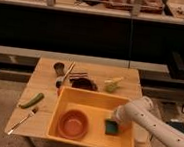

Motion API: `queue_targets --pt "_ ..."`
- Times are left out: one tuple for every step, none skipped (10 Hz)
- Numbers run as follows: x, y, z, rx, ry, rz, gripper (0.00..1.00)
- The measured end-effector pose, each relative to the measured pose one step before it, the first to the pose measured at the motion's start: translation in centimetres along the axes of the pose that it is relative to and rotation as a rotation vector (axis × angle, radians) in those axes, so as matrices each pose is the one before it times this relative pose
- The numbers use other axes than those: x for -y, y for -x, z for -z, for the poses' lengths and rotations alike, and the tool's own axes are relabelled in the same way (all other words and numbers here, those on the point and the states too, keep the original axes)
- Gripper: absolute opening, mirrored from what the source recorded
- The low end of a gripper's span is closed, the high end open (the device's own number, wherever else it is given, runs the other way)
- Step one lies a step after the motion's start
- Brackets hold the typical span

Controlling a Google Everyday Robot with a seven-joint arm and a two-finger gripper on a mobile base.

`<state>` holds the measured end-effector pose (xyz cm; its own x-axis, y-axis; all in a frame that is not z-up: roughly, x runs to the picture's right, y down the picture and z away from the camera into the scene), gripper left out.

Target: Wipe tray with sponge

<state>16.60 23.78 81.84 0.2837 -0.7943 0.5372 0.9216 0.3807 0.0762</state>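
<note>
Gripper (114, 119) is down inside the tray (94, 104), right-hand side, sitting right on top of the sponge (111, 127). The arm blocks the tip, so tbh can't tell if it's clamped or not. The sponge lies flat on the tray floor, just beside the orange bowl (72, 124), which takes up the left half. The tray's on the wooden table (46, 82), w/ a green cucumber (32, 100) off to its left.

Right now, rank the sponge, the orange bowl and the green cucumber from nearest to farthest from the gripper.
The gripper is inside the tray, right side.
1. Sponge, right at it.
2. Orange bowl, tray's left half.
3. Cucumber, left on the table.
</note>
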Motion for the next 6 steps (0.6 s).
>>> queue_targets --pt "-0.244 0.521 0.4 -0.00395 -0.00118 -0.00858 0.0" --pt "0.256 0.656 0.239 0.00098 -0.00423 0.00434 0.0" --pt "0.251 1.382 0.578 -0.00004 -0.00452 0.00851 0.0" --pt "0.223 0.977 0.448 0.00219 -0.00312 0.00958 0.0" --pt "0.387 1.034 0.388 0.00337 -0.00114 0.0147 0.0" --pt "1.556 1.162 0.073 0.01104 -0.00793 0.03736 0.0"
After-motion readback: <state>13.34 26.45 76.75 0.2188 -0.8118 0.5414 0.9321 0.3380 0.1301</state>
